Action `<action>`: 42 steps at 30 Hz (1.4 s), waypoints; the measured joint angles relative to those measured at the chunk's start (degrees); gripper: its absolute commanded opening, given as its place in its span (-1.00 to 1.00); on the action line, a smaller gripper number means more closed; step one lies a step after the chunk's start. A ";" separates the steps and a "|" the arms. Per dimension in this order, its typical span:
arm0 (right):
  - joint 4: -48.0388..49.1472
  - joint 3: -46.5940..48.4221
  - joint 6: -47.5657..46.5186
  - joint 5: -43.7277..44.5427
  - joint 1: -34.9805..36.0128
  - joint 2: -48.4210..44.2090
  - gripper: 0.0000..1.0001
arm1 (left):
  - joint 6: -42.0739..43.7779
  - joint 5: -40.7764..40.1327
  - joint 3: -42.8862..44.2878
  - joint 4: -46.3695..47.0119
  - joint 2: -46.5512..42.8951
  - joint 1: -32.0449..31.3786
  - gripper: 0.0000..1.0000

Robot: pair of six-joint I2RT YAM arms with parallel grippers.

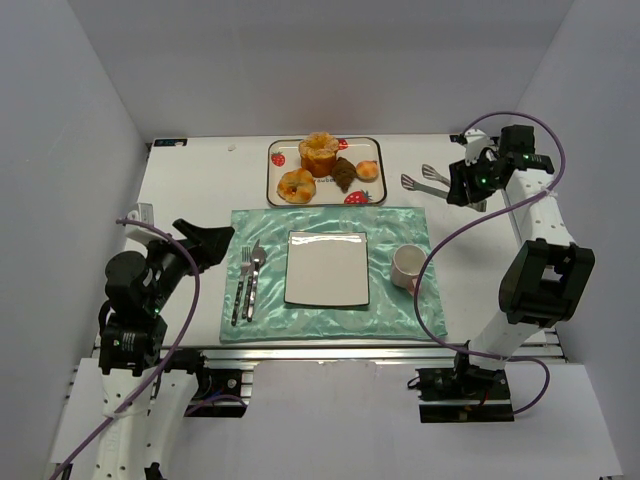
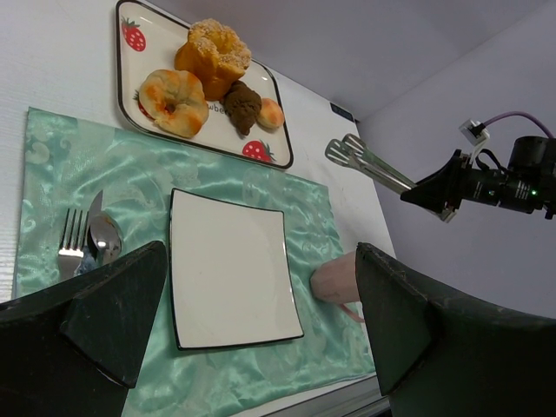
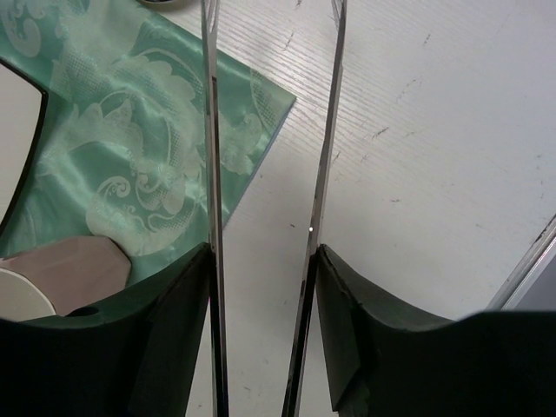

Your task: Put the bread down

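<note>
Top view: the right gripper clasps the handle end of metal tongs, whose tips point left of it, stopping short of the strawberry tray; the bread lies on that tray, farther left of this gripper than the tong tips, between a tall golden bun and a small orange bun; the left gripper is spread wide with nothing in it, the bread well ahead and to its right.

Left wrist view: its fingers stand far apart to the left of a square plate; the bread sits ahead of them on the tray.

Right wrist view: both tong arms run between the fingers, each lying against a finger's inner face; a green placemat lies to their left.
</note>
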 measured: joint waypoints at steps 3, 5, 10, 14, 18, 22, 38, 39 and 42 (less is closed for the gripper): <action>-0.09 0.50 0.04 -0.33 0.15 0.00 0.17 | -0.02 -0.02 0.00 -0.04 -0.17 0.02 0.96; -0.20 0.92 0.07 -0.66 0.20 0.00 0.17 | -0.02 -0.02 0.00 -0.04 -0.24 0.00 0.96; -0.74 3.04 0.07 -1.53 0.70 0.04 0.16 | -0.22 -0.07 0.00 -0.04 -0.22 0.00 0.96; -1.33 4.52 -0.48 -2.60 1.68 0.04 0.16 | -0.26 -0.11 0.00 -0.04 -0.22 0.00 0.96; -1.53 4.68 -1.99 -3.21 4.44 0.09 0.15 | -0.26 -0.13 0.00 -0.07 -0.22 0.02 0.96; -1.97 6.29 -3.43 -4.07 8.15 1.22 0.16 | -0.20 -0.20 0.55 -0.59 -0.09 0.02 0.96; -1.18 19.67 -3.89 -0.42 16.68 16.85 0.16 | 0.17 -1.40 3.10 -2.54 1.16 0.02 0.96; -1.11 20.06 -3.74 0.00 17.03 17.57 0.16 | 0.11 -1.53 3.10 -2.60 1.20 0.00 0.96; -0.87 21.31 -3.34 0.72 17.84 19.41 0.16 | 0.00 -1.79 3.10 -2.64 1.33 0.00 0.96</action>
